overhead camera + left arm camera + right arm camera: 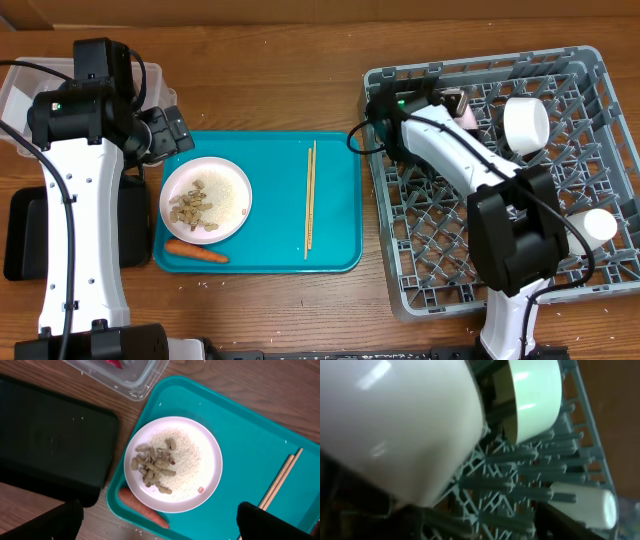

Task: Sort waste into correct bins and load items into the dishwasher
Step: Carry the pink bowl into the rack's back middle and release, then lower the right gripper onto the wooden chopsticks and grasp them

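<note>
So the left gripper (158, 510): its fingers (45, 522) sit wide apart with nothing between them, hovering right over the white plate (172, 465). The plate carries a heap of peanuts (154, 467) on a spread of rice. A carrot (197, 253) lies against the plate's rim at 6 o'clock and the chopsticks (310, 200) lie off toward 3 o'clock, all on the teal tray (270, 150). At 9 o'clock of the tray there's a black bin (20, 235), with a clear bin (20, 90) at about 11.

The right gripper (455, 103) is down at the 12 o'clock end of the grey dishwasher rack (420, 290). A big white rounded thing (395, 425) fills its wrist view, but the jaws are opening, not clamped on it. In the rack, a white cup (525, 125) lies on its side just at 3 o'clock of the gripper, and a second white cup (598, 225) lies near the 3 o'clock wall.
</note>
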Controlling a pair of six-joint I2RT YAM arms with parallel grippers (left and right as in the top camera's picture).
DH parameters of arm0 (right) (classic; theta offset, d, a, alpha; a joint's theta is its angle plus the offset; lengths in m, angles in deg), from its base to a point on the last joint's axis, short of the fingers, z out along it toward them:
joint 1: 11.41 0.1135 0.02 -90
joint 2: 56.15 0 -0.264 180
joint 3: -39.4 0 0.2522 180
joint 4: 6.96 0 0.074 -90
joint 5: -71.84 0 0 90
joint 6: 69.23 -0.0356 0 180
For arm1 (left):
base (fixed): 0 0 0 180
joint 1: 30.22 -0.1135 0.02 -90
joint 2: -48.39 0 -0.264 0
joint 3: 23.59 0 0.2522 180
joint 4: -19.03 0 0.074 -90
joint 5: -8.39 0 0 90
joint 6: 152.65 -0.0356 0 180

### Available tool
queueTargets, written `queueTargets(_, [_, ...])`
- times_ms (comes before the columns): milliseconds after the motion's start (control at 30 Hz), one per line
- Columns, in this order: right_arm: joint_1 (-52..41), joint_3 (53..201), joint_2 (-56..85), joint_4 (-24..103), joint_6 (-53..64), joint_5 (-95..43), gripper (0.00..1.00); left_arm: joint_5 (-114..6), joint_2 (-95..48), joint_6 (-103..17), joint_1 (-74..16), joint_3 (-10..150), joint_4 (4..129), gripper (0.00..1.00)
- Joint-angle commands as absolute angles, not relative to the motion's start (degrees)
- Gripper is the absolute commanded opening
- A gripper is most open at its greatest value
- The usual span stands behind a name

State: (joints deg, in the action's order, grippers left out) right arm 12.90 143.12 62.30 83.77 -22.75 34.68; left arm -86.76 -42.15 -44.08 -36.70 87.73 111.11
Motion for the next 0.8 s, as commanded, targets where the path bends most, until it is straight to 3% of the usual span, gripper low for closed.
queueTargets(0, [13.3, 144.1, 59.9, 84.2, -23.0, 31.8, 0.89, -86.6, -42.5, -43.3, -36.6, 88.1, 110.5, 1.0])
queueTargets(100, [13.3, 145.2, 56.8, 84.1, -22.9, 29.9, 1.0, -86.6, -42.5, -43.3, -36.6, 88.1, 110.5, 1.0])
queueTargets(300, [13.3, 150.6, 49.3, 82.4, -10.9, 22.2, 1.0, -86.6, -42.5, -43.3, -36.6, 88.1, 110.5, 1.0])
queueTargets(467, [13.3, 157.3, 46.8, 80.6, 5.9, -5.1, 1.0, -86.6, -42.5, -43.3, -36.6, 88.1, 110.5, 1.0])
queueTargets(567, [13.3, 157.7, 46.8, 79.3, 9.0, -24.1, 1.0, -86.6, -42.5, -43.3, -36.6, 88.1, 110.5, 1.0])
queueTargets(767, [16.4, 153.7, 47.3, 75.7, 8.3, -31.7, 0.98, -86.6, -42.5, -43.3, -36.6, 88.1, 110.5, 1.0])
